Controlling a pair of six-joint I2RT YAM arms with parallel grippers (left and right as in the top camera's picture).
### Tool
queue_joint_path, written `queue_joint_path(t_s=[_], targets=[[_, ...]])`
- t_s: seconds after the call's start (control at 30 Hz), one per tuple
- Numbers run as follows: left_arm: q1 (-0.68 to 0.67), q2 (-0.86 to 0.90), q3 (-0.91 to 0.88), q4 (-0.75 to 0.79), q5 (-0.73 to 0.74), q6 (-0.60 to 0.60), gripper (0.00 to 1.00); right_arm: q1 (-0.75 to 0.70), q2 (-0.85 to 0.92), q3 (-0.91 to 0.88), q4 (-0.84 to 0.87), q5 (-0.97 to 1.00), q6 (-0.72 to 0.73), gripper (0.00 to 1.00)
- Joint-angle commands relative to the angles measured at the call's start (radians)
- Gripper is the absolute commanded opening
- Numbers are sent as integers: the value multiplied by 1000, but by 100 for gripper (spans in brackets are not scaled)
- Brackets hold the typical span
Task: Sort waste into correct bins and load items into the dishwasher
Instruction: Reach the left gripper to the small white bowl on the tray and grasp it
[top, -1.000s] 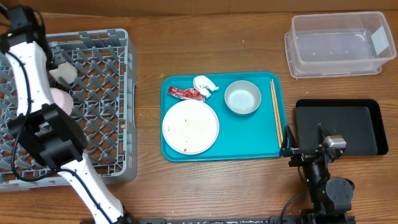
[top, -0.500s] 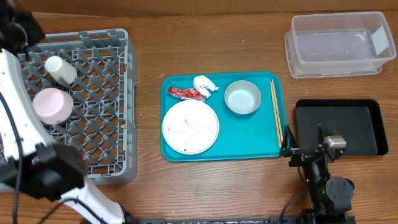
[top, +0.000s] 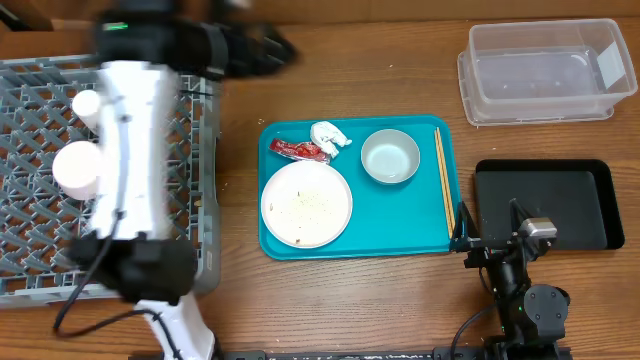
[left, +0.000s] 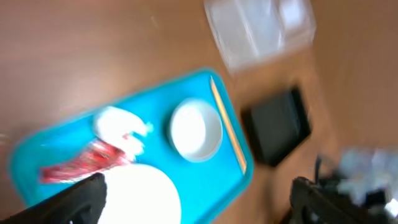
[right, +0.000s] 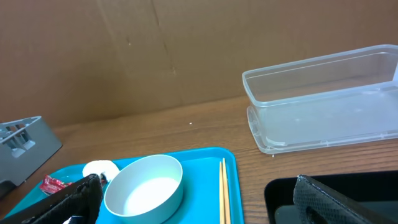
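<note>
On the teal tray lie a red wrapper, a white tissue, a pale grey-blue bowl, a white plate flecked with crumbs, and chopsticks. A white cup and a pinkish bowl rest in the grey dishwasher rack. My left gripper, blurred, hangs open and empty above the table just beyond the rack's far right corner; the left wrist view has the gripper high over the tray. My right gripper stands open and empty at the tray's near right corner.
The clear tub sits at the far right, empty. The black tray lies nearer, right of the teal tray, with my right arm at its front left. My left arm stretches over the rack's right half.
My left arm has swung right, from the rack's far left corner to past its far right corner, and its jaws now stand open. Cup and pinkish bowl stay in the rack. The right arm is still.
</note>
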Motion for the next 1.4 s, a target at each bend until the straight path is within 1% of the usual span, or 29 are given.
queue_joint_path(t_s=[0.0,0.07,0.13,0.2,0.3,0.33,0.37,0.4,0.43,0.53,0.7,0.83,0.93,1.03,1.1,1.13,1.2,1.23,1.3,1.37], targets=[[-182,95,1,-43,-214,63,87,-6,-11,-10,7,5,3,99],[-275,153,1,-46,-313,63,88,-6,-11,-10,7,5,3,100],[-355,206,1,-39,-412,63,84,-6,-11,-10,7,5,3,100],[-418,249,1,-25,-482,63,83,-6,-11,-10,7,5,3,100],[-501,307,1,10,-565,63,77,-6,-11,-10,7,5,3,100],[-525,325,1,24,-587,63,70,-6,-11,-10,7,5,3,100],[-543,339,1,33,-597,63,58,-6,-11,-10,7,5,3,100],[-563,352,1,41,-606,63,52,-6,-11,-10,7,5,3,100],[-577,363,1,46,-610,64,51,-6,-11,-10,7,5,3,100],[-610,388,1,66,-610,73,54,-6,-11,-10,7,5,3,100],[-642,428,1,84,-595,97,55,-6,-11,-10,7,5,3,100],[-659,460,1,79,-512,116,51,-6,-11,-10,7,5,3,100],[-670,483,1,78,-506,115,44,-6,-11,-10,7,5,3,100],[-674,507,1,86,-507,115,43,-6,-11,-10,7,5,3,100],[-673,518,1,94,-531,103,38,-6,-11,-10,7,5,3,100],[-673,519,1,94,-533,103,31,-6,-11,-10,7,5,3,100],[-669,519,1,93,-532,89,7,-6,-11,-10,7,5,3,100],[-669,518,4,92,-531,76,4,-6,-11,-10,7,5,3,100],[-666,510,21,75,-531,46,4,-6,-11,-10,7,5,3,100],[-658,500,64,47,-532,43,4,-6,-11,-10,7,5,3,100]])
